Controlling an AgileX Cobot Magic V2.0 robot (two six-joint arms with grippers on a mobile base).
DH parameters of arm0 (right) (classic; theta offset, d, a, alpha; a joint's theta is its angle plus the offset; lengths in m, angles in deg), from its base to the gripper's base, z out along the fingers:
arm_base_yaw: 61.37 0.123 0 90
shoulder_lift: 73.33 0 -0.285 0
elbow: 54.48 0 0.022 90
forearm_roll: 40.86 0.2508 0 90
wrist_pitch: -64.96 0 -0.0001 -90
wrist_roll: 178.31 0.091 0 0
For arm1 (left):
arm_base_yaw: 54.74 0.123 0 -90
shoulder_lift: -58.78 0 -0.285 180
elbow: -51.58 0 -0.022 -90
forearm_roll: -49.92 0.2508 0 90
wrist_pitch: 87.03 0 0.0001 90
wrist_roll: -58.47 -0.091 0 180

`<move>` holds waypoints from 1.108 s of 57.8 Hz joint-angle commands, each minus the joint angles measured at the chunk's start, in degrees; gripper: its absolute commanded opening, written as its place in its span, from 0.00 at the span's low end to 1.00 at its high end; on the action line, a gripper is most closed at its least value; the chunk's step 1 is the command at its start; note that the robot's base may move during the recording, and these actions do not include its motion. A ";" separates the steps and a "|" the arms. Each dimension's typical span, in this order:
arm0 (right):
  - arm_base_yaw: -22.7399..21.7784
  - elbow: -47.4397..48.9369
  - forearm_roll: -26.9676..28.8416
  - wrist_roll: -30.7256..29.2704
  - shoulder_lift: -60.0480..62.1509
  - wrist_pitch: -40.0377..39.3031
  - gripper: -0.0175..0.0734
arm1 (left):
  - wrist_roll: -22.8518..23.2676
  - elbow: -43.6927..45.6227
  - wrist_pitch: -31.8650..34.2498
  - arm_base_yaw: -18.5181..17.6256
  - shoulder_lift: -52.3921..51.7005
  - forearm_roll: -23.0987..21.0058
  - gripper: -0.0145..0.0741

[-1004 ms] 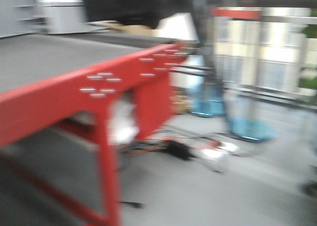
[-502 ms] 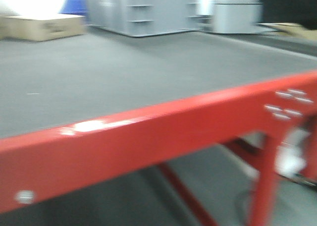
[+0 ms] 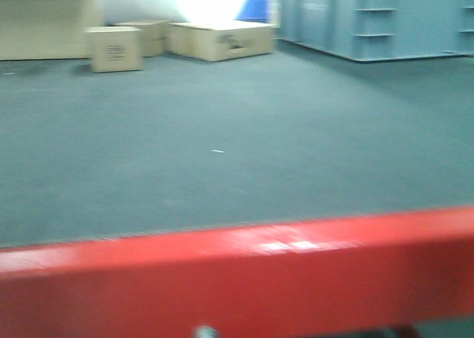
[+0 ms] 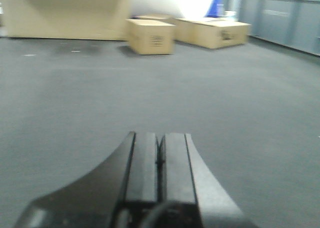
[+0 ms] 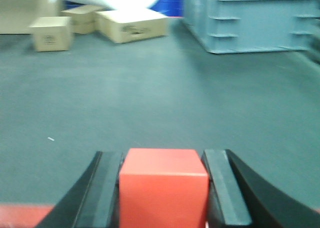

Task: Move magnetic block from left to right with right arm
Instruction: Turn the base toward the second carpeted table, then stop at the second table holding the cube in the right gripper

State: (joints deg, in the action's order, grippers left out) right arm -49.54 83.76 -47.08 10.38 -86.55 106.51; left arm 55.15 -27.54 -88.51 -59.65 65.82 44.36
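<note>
Where the right jaws close, the magnetic block (image 5: 163, 188) sits clamped between their two black fingers (image 5: 105, 188), touching both, near the red front edge (image 3: 237, 275) of the grey surface (image 3: 237, 145). The left jaws are pressed together with nothing between them. Far across the surface stand tan cardboard boxes (image 3: 115, 47) and a blue-grey plastic crate (image 5: 260, 18); all three views are somewhat blurred.

The black two-fingered left gripper (image 4: 160, 138) fills the lower middle, its flat fingers (image 4: 145, 158) pressed together with a thin seam between, over a dark grey matte tabletop (image 4: 75, 103). Far back stand a small tan cardboard box (image 4: 151, 36) and a wider, flatter tan box (image 4: 215, 33); blurred blue-grey panels (image 4: 280, 18), perhaps crates, line the right
</note>
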 commanded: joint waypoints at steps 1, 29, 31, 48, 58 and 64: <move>-0.25 1.47 -0.62 -0.53 -1.19 -5.04 0.41 | 0.34 -0.47 4.74 0.09 -0.40 -0.27 0.02; -0.25 1.47 -0.62 -0.53 -1.19 -5.04 0.41 | 0.34 -0.47 4.74 0.09 -0.40 -0.27 0.02; -0.25 1.47 -0.62 -0.53 -1.19 -5.04 0.41 | 0.34 -0.47 4.74 0.09 -0.40 -0.27 0.02; -0.25 1.47 -0.62 -0.53 -1.19 -5.04 0.41 | 0.34 -0.47 4.74 0.09 -0.40 -0.27 0.02; -0.25 1.47 -0.62 -0.53 -1.19 -5.27 0.41 | 0.34 -0.47 4.74 0.09 -0.40 -0.27 0.02; -0.25 1.47 -1.02 -0.53 -1.19 -5.82 0.41 | 0.34 -0.47 4.74 0.09 -0.40 -0.27 0.02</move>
State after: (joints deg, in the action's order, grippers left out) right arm -49.54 83.76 -47.08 10.38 -86.55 106.41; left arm 55.15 -27.54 -88.51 -59.65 65.82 44.36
